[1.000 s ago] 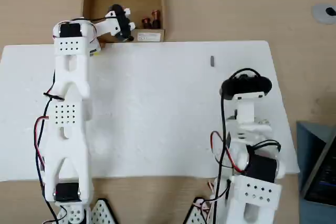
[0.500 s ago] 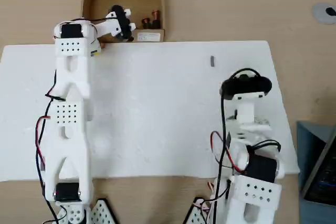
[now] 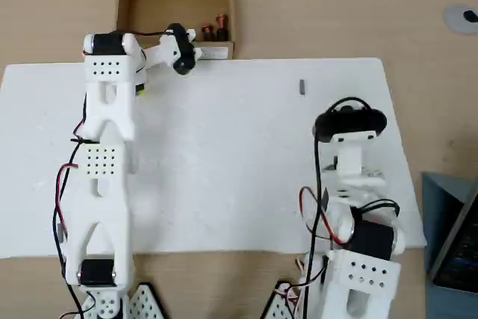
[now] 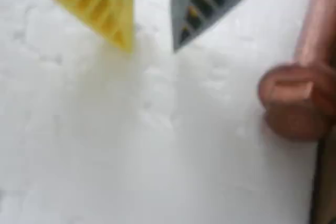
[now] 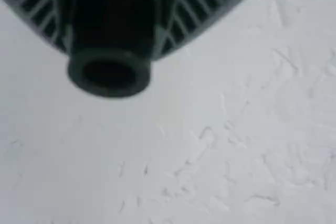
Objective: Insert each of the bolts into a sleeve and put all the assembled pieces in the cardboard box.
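Observation:
The cardboard box stands at the table's far edge, with copper-coloured pieces in its near right corner. My left gripper sits at the box's front wall, over the edge of the white mat. In the left wrist view my left gripper is open, one yellow and one grey finger a little apart with nothing between them. A copper bolt lies just to the side on the white surface. My right gripper is shut on a black sleeve, its hollow end facing the mat. The right arm stands over the mat's right part.
A small dark grey piece lies on the mat far right of centre. A white label is on the box's front wall. A grey round object sits at the far right, a dark blue thing at the right edge.
My left gripper has drawn back from over the box's front wall toward the mat and swung slightly right. The right arm has kept still.

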Robot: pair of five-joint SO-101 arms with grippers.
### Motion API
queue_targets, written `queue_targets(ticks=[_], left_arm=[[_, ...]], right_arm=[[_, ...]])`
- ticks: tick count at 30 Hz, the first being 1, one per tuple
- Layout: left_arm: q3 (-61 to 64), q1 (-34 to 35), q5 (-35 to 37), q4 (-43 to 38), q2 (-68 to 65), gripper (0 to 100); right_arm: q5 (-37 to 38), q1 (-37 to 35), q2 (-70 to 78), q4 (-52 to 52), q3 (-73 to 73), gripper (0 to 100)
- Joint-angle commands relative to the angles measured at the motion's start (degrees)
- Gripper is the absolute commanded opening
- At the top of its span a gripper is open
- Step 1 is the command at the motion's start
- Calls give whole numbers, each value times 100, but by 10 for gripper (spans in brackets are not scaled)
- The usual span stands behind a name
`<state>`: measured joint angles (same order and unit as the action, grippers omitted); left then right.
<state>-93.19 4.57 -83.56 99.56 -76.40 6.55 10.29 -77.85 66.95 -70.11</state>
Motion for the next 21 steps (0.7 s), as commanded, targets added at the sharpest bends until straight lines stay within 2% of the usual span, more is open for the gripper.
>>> queue_targets(ticks=[1, 6, 17, 21], left_arm=[[-237, -97, 70, 88, 541, 79], [-237, -70, 70, 9, 620, 119], [193, 9, 185, -1477, 435, 160], [422, 9, 185, -1635, 435, 160]], right_arm=[[18, -40, -66, -79, 22, 10], [18, -40, -66, -88, 22, 10], [18, -40, -66, -88, 22, 10], [26, -40, -66, -88, 22, 10]])
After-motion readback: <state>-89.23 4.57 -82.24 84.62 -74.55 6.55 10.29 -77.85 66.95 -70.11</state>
